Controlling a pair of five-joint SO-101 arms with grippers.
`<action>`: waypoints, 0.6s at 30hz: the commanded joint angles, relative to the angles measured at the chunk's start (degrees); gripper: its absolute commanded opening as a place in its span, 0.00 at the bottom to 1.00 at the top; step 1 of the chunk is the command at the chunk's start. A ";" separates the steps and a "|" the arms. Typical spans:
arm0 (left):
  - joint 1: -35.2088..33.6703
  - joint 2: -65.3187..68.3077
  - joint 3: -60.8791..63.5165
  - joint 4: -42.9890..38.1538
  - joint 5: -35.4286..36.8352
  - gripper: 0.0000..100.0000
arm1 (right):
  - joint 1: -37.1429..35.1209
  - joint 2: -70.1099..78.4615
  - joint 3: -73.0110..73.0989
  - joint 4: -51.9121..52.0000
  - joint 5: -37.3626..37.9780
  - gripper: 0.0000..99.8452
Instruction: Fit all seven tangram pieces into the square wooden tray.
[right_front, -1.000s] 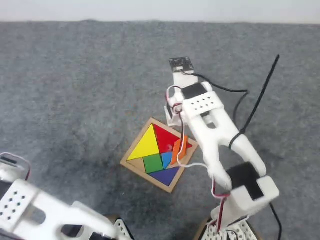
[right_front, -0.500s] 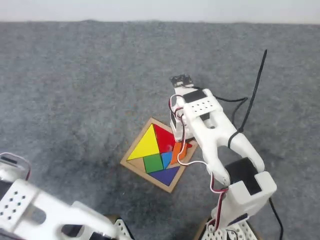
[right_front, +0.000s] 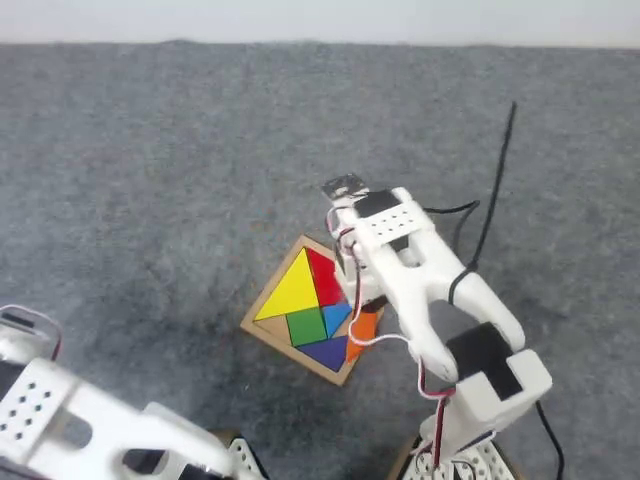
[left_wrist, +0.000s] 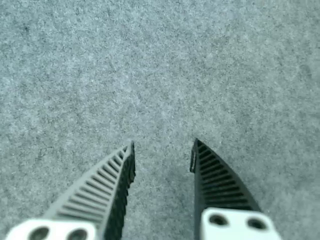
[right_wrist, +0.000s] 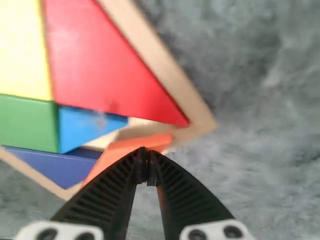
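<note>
The square wooden tray (right_front: 258, 323) lies mid-table, holding a yellow triangle (right_front: 292, 290), a red triangle (right_front: 322, 273), a green square (right_front: 305, 326), a small blue piece (right_front: 335, 318) and a purple piece (right_front: 325, 351). An orange piece (right_front: 364, 324) lies tilted over the tray's right rim. My right arm (right_front: 400, 250) hangs over that corner. In the right wrist view my right gripper (right_wrist: 146, 166) is shut, its tips at the edge of the orange piece (right_wrist: 132, 147), beside the red triangle (right_wrist: 95, 65) and the tray rim (right_wrist: 150, 62). My left gripper (left_wrist: 162, 150) is open over bare carpet.
Grey carpet (right_front: 150, 180) covers the whole table. My left arm (right_front: 60, 410) sits at the near left corner, well away from the tray. A black cable (right_front: 495, 200) trails from the right arm toward the far right.
My right arm has swung left and nearer across the tray's right corner. The orange piece has slid along the rim toward the near side. The left arm has kept still.
</note>
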 joint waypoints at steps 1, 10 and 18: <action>-0.18 -1.67 -0.66 -0.44 0.35 0.18 | -2.07 -6.90 -1.67 -0.04 -2.37 0.01; -0.18 -1.67 -0.66 -0.44 0.35 0.18 | 0.84 -17.45 -6.24 9.36 16.44 0.01; -0.18 -1.67 0.66 -2.64 0.53 0.18 | -8.48 -18.51 13.71 6.20 40.26 0.01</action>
